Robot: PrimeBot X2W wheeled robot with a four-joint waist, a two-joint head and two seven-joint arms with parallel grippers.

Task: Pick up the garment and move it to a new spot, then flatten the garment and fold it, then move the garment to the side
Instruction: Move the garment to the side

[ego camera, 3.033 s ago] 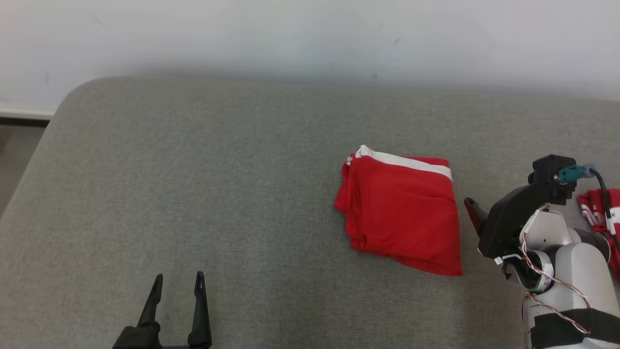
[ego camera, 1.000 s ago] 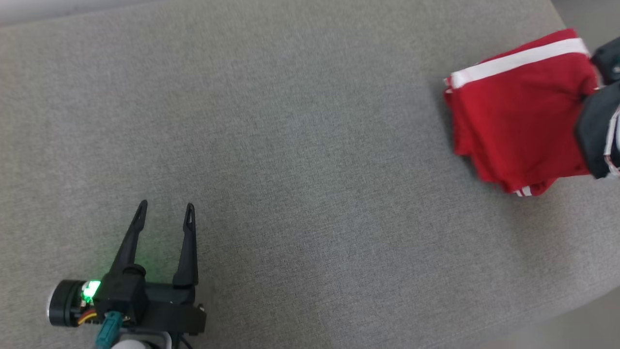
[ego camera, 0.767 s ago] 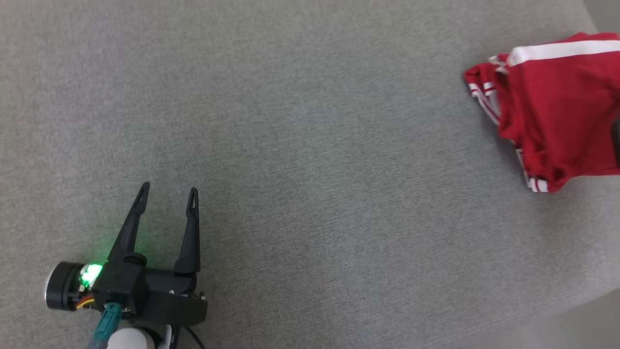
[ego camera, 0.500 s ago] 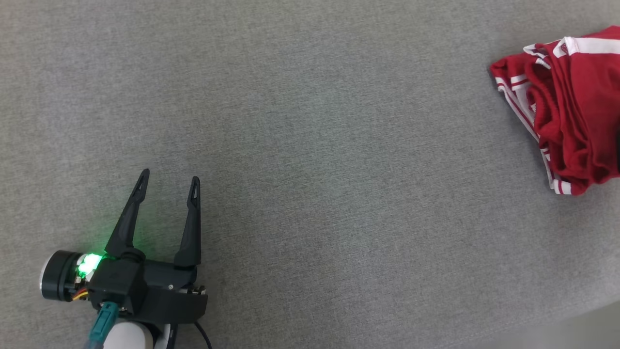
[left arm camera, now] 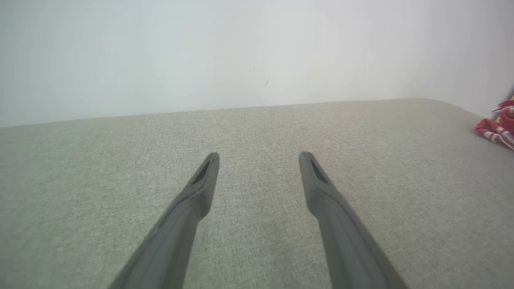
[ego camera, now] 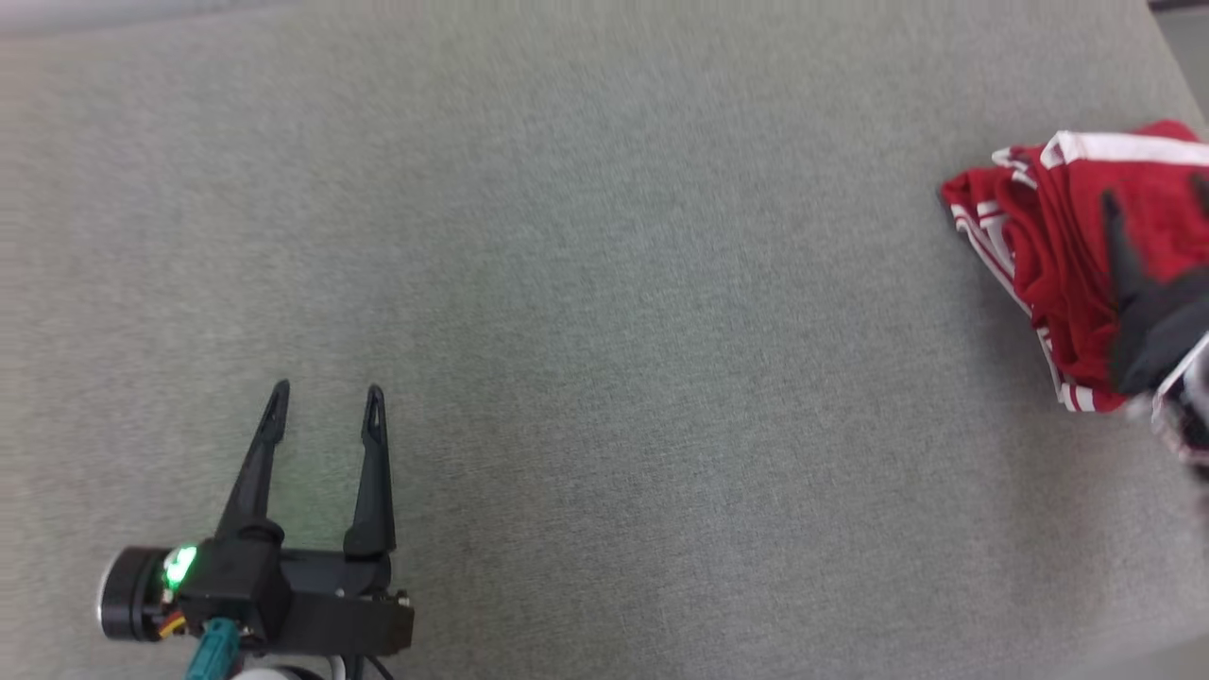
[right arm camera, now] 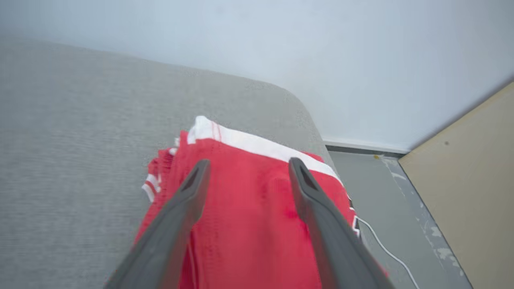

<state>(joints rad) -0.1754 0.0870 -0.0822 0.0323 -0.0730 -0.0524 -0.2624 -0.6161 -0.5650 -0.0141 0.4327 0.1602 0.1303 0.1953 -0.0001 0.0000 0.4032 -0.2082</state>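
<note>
Hovering low over the grey upholstered cushion [ego camera: 604, 283], the left gripper [ego camera: 324, 392] waits with its jaws wide, out of the way. Farther right, at the cushion's edge, the folded red garment with a white band [ego camera: 1058, 246] lies under the right gripper [right arm camera: 247, 160], whose jaws are spread wide and hold nothing, seemingly letting it rest aside.

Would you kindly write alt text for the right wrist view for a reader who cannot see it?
The right gripper, fingers spread, hangs over a folded red garment with a white band, near a corner of the grey cushion.
</note>
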